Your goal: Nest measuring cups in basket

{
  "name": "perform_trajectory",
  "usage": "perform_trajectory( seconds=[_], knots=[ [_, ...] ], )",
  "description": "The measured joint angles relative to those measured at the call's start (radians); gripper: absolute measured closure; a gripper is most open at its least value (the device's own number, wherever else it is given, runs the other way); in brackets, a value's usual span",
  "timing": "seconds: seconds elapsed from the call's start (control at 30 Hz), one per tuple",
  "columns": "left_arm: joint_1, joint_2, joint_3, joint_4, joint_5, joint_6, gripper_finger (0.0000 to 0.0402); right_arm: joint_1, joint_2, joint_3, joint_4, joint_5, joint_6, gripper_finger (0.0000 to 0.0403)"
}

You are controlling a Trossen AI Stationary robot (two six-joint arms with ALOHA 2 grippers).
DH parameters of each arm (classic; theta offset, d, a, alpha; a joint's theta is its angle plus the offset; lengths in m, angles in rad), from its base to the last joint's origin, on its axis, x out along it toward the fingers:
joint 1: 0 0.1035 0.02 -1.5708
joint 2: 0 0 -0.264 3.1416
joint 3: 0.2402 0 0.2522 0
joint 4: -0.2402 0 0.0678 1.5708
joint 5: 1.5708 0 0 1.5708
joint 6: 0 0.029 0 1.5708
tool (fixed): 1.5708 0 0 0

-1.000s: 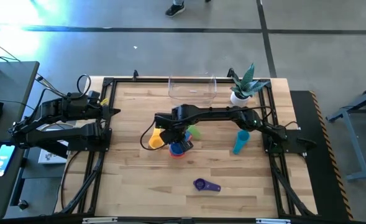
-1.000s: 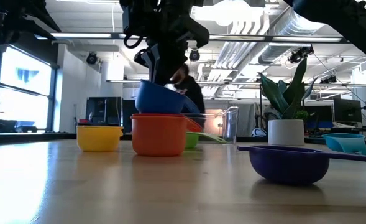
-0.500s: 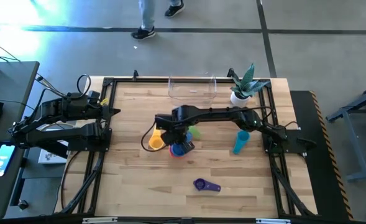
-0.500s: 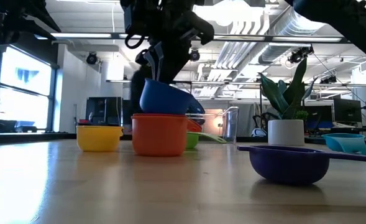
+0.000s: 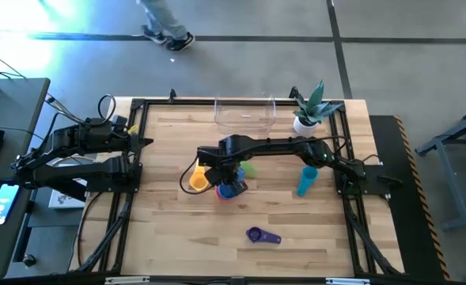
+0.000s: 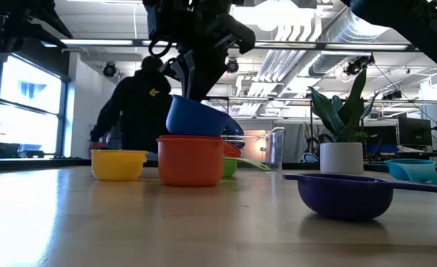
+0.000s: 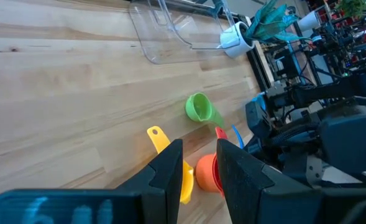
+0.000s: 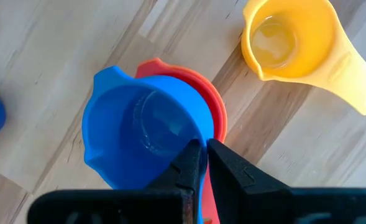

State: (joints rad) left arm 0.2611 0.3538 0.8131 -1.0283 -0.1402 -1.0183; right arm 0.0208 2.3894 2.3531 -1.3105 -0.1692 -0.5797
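Note:
My right gripper (image 5: 225, 177) is over the table's middle, shut on the blue cup (image 8: 139, 137), which sits tilted inside the orange cup (image 6: 190, 159). The yellow cup (image 5: 197, 179) stands just left of them and the green cup (image 5: 248, 167) just beyond. The light blue cup (image 5: 306, 180) lies to the right, and the purple cup (image 5: 256, 234) nearer the near edge. The clear basket (image 5: 244, 113) stands at the far edge. My left gripper (image 7: 198, 168) waits open over the table's left edge. My right gripper pinches the blue cup's wall at its rim (image 8: 202, 132), one finger (image 8: 192, 155) inside the cup and the other outside. The fingers come from above, pointing down. The cup is tilted, with its lower part resting in the orange cup (image 8: 217, 112).
A white pot with a green plant (image 5: 305, 119) stands right of the basket at the far right corner. Black frame rails (image 5: 130, 198) run along the table's left and right sides. A person walks past beyond the far edge.
My right gripper has shifted slightly toward the table's right with the blue cup, which has tipped a little more inside the orange cup. It has stayed shut. A person has walked leftward behind the table.

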Motion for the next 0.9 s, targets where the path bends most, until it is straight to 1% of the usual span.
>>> perform_trajectory(
  seconds=[0.4,0.5,0.7,0.9],
  knots=[
    [0.000,0.000,0.000,0.000,0.000,0.000,0.0312,0.000,0.000,0.000,0.002,-0.004,0.024,0.0380],
    [0.000,0.000,0.000,0.000,0.000,0.000,0.0312,0.000,0.000,0.000,0.003,-0.003,0.024,0.0365],
    [0.000,0.000,0.000,0.000,0.000,0.000,0.0312,0.000,0.000,0.000,0.004,-0.003,0.024,0.0315],
    [0.000,0.000,0.000,0.000,0.000,0.000,0.0312,0.000,0.000,0.000,0.013,-0.002,0.058,0.0306]
  ],
)
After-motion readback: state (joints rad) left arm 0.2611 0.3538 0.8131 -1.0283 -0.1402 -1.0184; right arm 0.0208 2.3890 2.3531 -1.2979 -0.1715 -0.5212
